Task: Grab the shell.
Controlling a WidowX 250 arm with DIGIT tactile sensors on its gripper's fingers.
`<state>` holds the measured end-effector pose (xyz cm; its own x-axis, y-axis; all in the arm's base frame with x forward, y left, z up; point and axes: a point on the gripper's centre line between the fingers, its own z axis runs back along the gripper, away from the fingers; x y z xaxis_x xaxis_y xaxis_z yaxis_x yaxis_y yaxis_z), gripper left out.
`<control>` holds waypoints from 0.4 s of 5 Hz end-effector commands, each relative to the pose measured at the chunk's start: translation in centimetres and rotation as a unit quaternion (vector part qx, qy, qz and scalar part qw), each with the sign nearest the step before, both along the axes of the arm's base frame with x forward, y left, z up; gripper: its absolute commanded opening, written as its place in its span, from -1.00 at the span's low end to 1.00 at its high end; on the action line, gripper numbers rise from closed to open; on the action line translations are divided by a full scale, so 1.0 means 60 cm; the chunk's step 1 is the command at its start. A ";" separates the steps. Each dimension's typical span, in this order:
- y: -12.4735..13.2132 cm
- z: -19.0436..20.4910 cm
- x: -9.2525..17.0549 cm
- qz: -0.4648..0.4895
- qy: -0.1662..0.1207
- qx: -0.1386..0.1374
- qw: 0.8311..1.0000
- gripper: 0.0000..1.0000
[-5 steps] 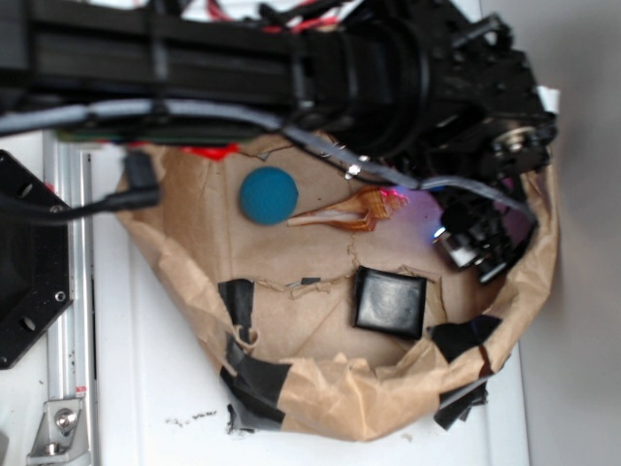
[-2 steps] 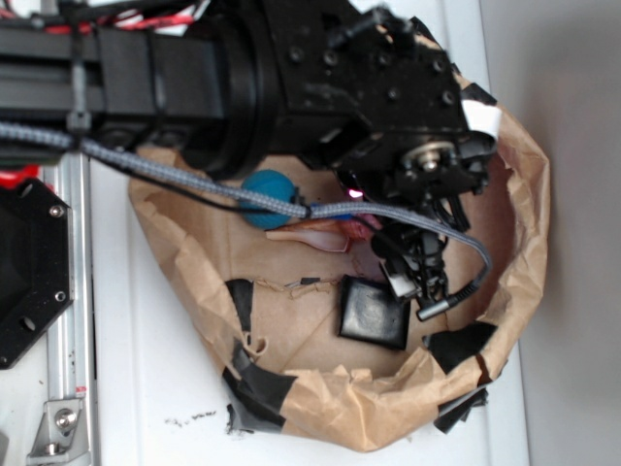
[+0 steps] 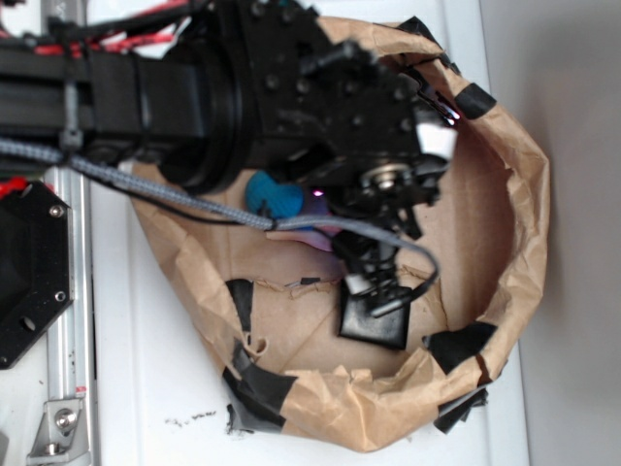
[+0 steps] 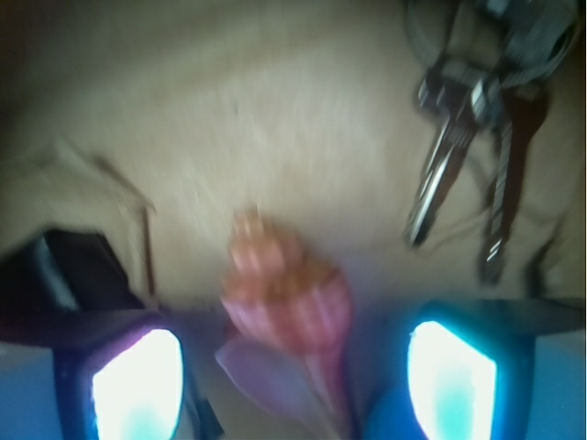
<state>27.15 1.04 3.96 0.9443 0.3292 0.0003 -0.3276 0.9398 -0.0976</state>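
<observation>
Gripper (image 4: 293, 376) spread wide, holding nothing | shell (image 4: 289, 307) lies between its glowing fingers (image 4: 138, 385) | keys (image 4: 486, 137) ahead, to the right

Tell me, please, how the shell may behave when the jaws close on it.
The shell looks hard and ribbed, so it will probably stay stiff and not bend. Its body tapers and looks rounded, so it may slip or turn between the jaws. It seems thin-walled, so it is probably light and perhaps fragile.
</observation>
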 end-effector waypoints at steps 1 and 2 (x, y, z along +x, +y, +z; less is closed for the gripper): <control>0.001 -0.059 0.002 -0.041 0.027 0.008 0.999 1.00; 0.018 -0.057 0.011 -0.037 0.027 0.028 0.999 -1.00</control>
